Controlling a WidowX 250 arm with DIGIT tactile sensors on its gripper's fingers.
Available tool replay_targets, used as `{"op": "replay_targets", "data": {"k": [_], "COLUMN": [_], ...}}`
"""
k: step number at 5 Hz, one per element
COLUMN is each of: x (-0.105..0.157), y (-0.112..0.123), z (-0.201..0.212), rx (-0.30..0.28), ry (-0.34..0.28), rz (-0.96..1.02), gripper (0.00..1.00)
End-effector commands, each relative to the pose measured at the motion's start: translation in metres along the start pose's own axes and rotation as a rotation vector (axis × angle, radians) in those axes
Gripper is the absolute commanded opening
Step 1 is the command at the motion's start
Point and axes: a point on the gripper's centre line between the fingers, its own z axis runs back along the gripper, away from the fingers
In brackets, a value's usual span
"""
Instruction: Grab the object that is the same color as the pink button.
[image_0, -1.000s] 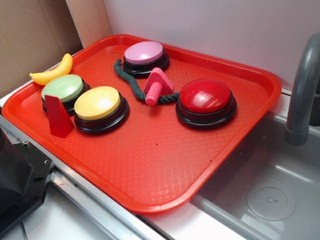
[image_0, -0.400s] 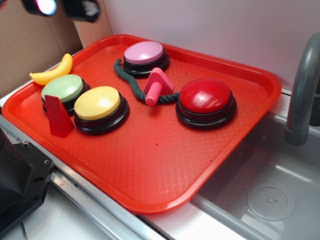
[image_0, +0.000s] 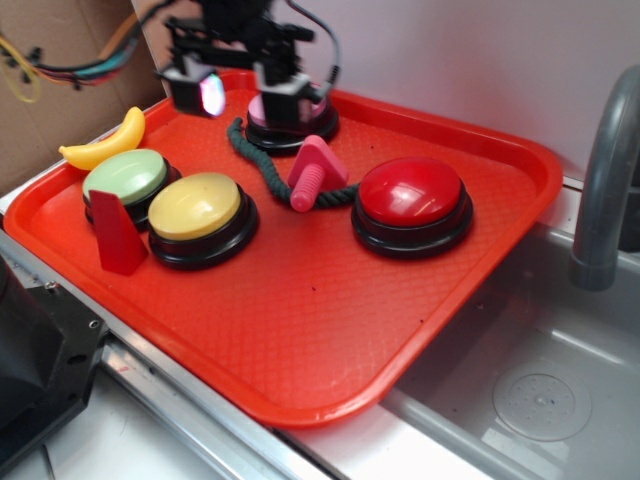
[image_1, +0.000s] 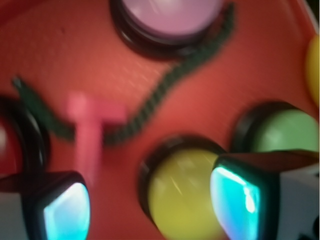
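The object, a hot-pink toy bolt with a triangular head, lies on the red tray across a dark green rope, left of the red button. In the blurred wrist view the pink bolt sits left of centre. The pink button stands at the tray's back, partly hidden by my gripper. The gripper hovers open above the back of the tray, left of and above the bolt. Its two pads are wide apart with nothing between them; the yellow button shows below.
A green button, a yellow button and a red wedge block crowd the tray's left side. A red button stands right of the bolt. A yellow banana lies on the tray's back left rim. A sink basin with grey faucet is at right.
My gripper has come down from the top left corner of the exterior view to hover over the back of the tray near the pink button. The objects on the tray have not moved.
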Motion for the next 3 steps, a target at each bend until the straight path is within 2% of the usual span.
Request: {"op": "replay_targets", "data": {"k": [1, 3], "x": [0.025, 0.027], "y": [-0.016, -0.02], "z": [-0.029, -0.044], "rx": [-0.014, 0.005], "ry": [0.007, 0.018], "rz": [-0.022, -0.011], "gripper": [1.0, 1.0]}}
